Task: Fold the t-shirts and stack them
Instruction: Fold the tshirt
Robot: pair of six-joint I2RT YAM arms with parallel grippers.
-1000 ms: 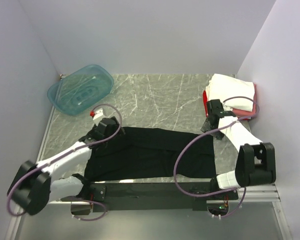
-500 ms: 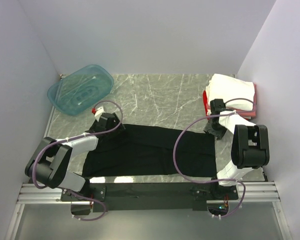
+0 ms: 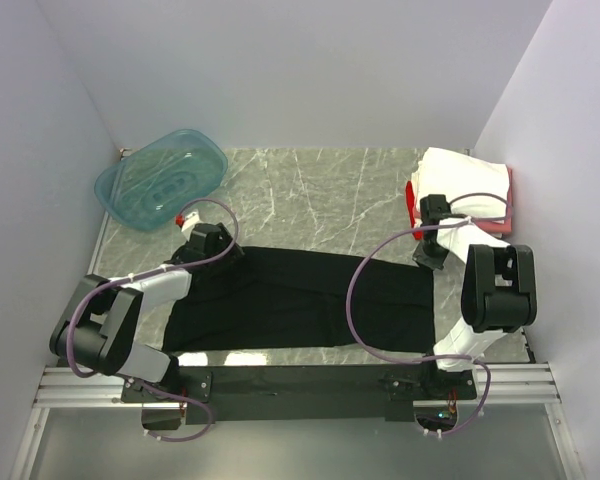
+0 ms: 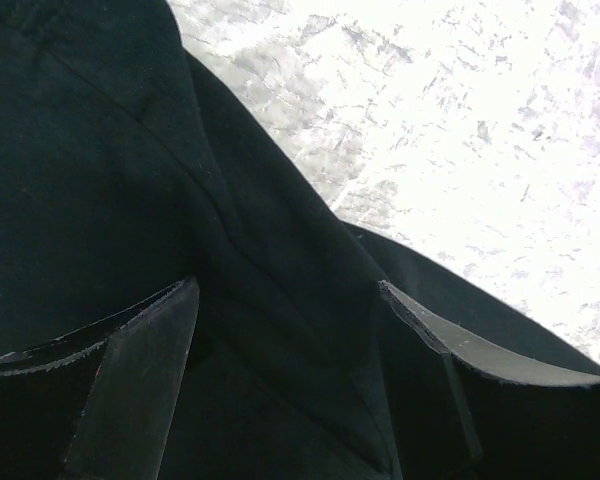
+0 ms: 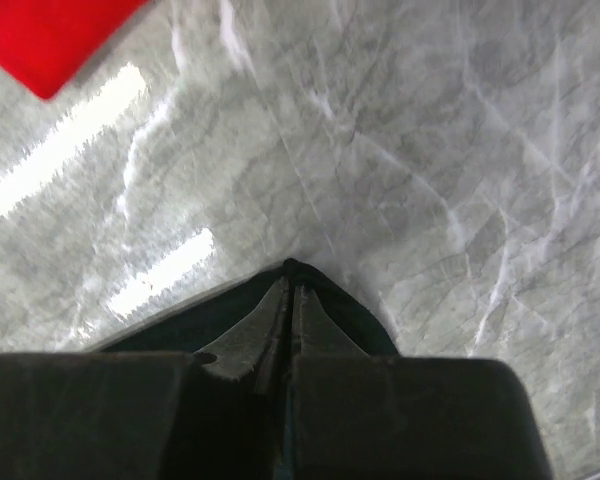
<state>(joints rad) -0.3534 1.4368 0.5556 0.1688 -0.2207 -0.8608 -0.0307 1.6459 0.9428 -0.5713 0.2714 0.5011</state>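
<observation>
From above, the black shirt (image 3: 300, 305) lies flat in the lower middle, and the stack (image 3: 467, 180) sits upper right. The left gripper (image 3: 208, 243) is a bit lower than before. In the left wrist view, it gapes wide over the black shirt (image 4: 100, 180). In the right wrist view, the right gripper (image 5: 285, 320) was open a second ago and now pinches the shirt's corner, bottom middle.

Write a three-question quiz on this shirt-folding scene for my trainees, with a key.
1. True or false: the right hand is shut on a corner of the black shirt.
2. Which colour tops the stack at the far right? A white, B red, C black.
3. Fill in: the left hand is ___ over the black shirt's far left corner.

Key: 1 true; 2 A; 3 open.
</observation>
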